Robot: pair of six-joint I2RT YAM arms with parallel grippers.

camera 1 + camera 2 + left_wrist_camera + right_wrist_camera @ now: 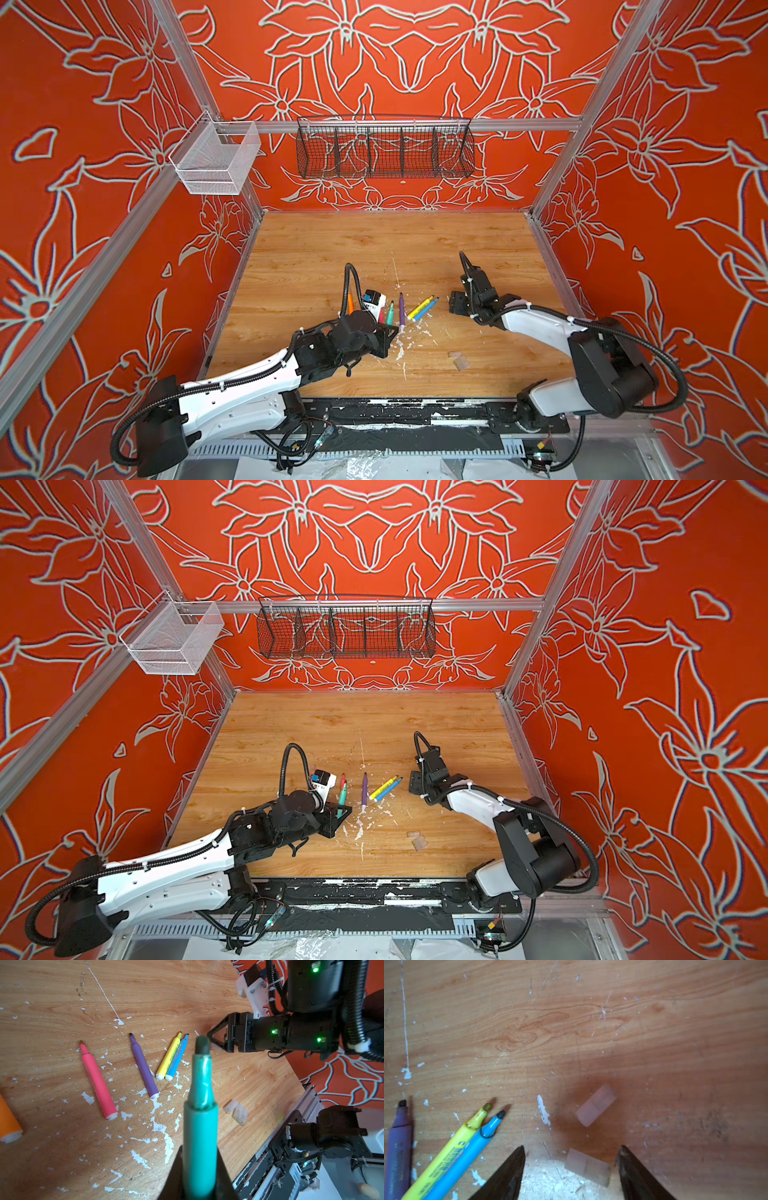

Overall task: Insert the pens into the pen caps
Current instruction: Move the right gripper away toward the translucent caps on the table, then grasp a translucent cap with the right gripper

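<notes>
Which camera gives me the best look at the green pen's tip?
Left wrist view: the green pen, held by the left gripper, fills the frame, dark tip in plain sight. Both top views show it small; the right wrist view misses it.

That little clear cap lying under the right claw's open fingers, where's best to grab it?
Pinch the clear cap across its round sides near the middle, coming straight down from above, since it lies on its side on the table. Its length runs roughly from finger to finger of the open right gripper, so the wrist probably needs turning; that leaves its ends free.
</notes>
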